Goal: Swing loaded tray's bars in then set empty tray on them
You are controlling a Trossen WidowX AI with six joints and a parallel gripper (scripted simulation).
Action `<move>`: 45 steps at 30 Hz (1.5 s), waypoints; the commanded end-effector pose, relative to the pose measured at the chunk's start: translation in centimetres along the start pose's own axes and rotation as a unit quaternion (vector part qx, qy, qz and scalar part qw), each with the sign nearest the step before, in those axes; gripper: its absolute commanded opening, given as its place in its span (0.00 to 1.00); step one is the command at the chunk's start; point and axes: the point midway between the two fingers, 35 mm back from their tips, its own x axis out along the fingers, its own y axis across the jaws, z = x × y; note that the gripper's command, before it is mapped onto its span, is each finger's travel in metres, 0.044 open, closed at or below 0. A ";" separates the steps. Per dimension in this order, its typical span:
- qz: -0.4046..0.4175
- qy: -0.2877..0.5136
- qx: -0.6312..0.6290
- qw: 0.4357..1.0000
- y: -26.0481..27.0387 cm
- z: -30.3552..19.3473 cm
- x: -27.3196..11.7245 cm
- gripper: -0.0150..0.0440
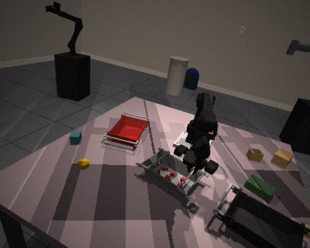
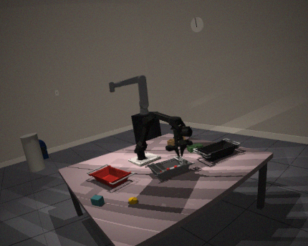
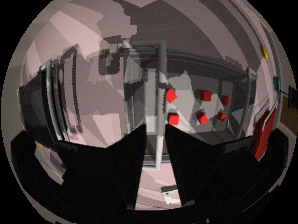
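Note:
The grey tray holds several red blocks. Its far wire bar lies across the top near the end facing the red tray. Its near wire bar stands just inside the opposite end wall, with its middle between my fingertips. My gripper points down there, fingers slightly apart, with a gap visible beside the bar. An empty black tray has its bars out over its ends. An empty red tray also has wire bars outward.
A green block and two tan pieces, one hollow and one solid, are on the black tray's side, behind it. A teal block and a yellow piece lie near the red tray.

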 end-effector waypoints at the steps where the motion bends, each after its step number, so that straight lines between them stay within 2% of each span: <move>1: 0.000 0.001 0.000 1.000 0.0 0.0 0.2 0.40; 17: 0.000 0.001 0.000 1.000 0.0 0.0 0.2 0.40; 20: 0.000 0.001 0.000 1.000 0.0 0.0 0.2 0.27; 21: 0.000 0.001 0.000 1.000 0.0 0.0 0.2 0.25; 45: 0.000 0.000 0.000 1.000 0.0 0.0 0.1 0.25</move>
